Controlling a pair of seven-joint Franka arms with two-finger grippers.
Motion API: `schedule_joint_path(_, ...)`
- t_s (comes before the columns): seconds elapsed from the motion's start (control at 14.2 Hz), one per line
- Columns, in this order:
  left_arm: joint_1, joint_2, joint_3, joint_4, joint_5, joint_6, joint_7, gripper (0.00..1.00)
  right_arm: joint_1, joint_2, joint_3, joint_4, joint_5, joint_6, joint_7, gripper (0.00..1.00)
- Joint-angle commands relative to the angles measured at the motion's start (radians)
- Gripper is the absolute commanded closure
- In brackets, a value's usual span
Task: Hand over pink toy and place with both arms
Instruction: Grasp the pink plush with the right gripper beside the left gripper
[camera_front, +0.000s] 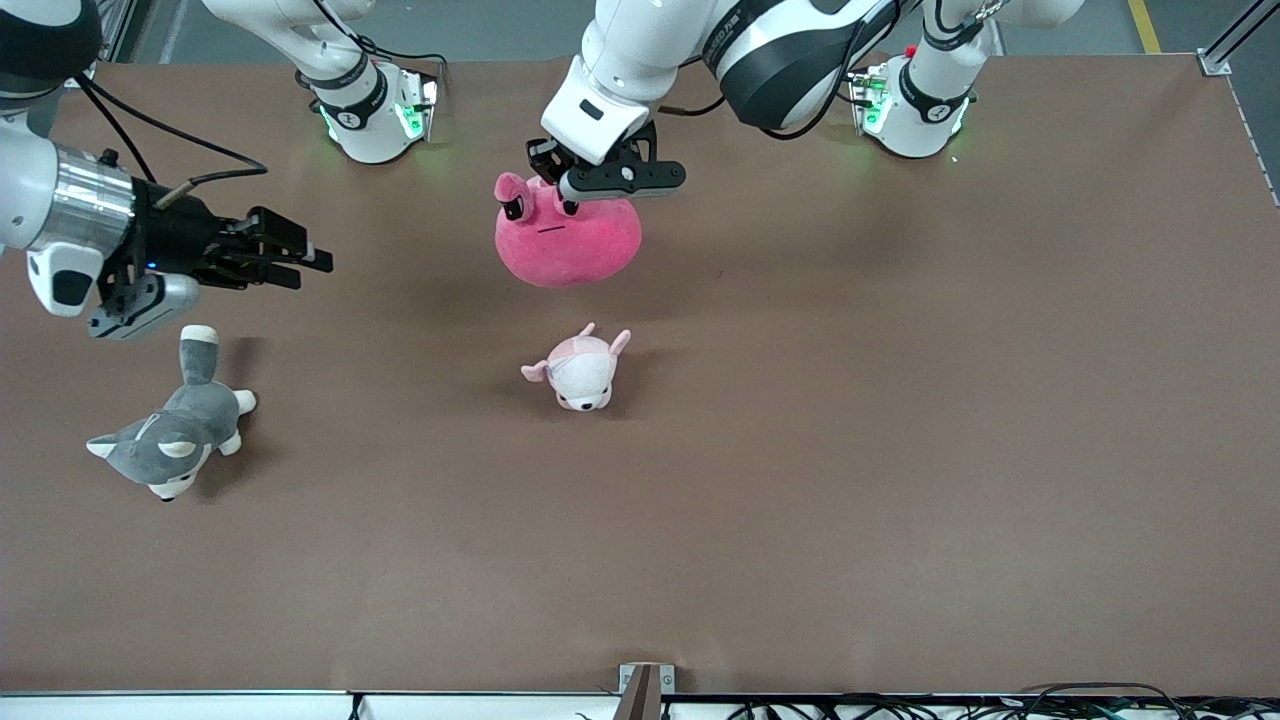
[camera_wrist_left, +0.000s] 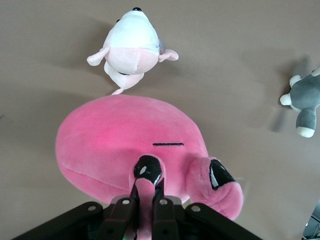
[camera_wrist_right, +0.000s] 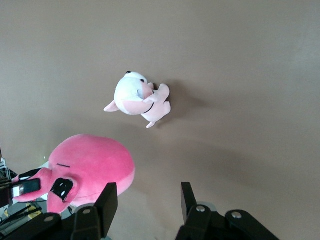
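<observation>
The pink toy (camera_front: 570, 240) is a large hot-pink blob plush with dark eyes on stalks and a thin line mouth. My left gripper (camera_front: 566, 196) is shut on one eye stalk and holds the toy up over the middle of the table, toward the robots' bases. In the left wrist view the fingers (camera_wrist_left: 134, 190) pinch the stalk just below the eye, and the toy's body (camera_wrist_left: 115, 145) hangs below. My right gripper (camera_front: 305, 265) is open and empty in the air toward the right arm's end, pointing toward the toy. The right wrist view shows its open gripper (camera_wrist_right: 146, 195) and the toy (camera_wrist_right: 92, 165).
A small pale pink-and-white plush (camera_front: 580, 372) lies on the brown table (camera_front: 900, 400), nearer the front camera than the pink toy. A grey-and-white husky plush (camera_front: 170, 440) lies toward the right arm's end, below the right gripper. Both arm bases stand along the table's edge farthest from the camera.
</observation>
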Motion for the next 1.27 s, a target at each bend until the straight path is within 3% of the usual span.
schedule_joint_path(0.0, -0.019, 0.041, 0.005, 0.032, 0.007, 0.063, -0.016, 1.00, 0.067, 0.017, -0.006, -0.004, 0.037, 0.033, 0.014, 0.40)
schedule_joint_path(0.42, -0.023, 0.097, 0.009, 0.035, 0.007, 0.289, -0.015, 1.00, 0.258, 0.048, -0.007, -0.009, 0.031, 0.105, 0.170, 0.40)
schedule_joint_path(1.2, -0.022, 0.104, 0.012, 0.035, 0.009, 0.292, -0.015, 1.00, 0.283, 0.059, -0.007, -0.046, -0.042, 0.066, 0.183, 0.40)
